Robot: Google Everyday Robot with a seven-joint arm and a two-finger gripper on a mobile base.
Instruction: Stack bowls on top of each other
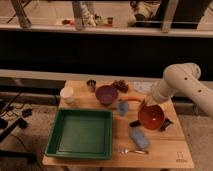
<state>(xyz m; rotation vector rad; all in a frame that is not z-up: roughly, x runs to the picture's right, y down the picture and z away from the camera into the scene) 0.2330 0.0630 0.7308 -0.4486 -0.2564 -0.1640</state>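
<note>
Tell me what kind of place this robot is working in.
Probably an indoor workspace, perhaps in an office building: a wooden table stands beside a railing, with people's legs beyond it. The gripper is at the rim of the orange-red bowl.

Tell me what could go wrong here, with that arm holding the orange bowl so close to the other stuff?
1. The gripper holds the orange-red bowl tilted, seemingly by its rim alone, so it might slip out.
2. The small blue cup stands between it and the purple bowl; a low path could knock the cup over.
3. If the orange-red bowl is released tilted or off-centre, it may slide off instead of nesting.
</note>
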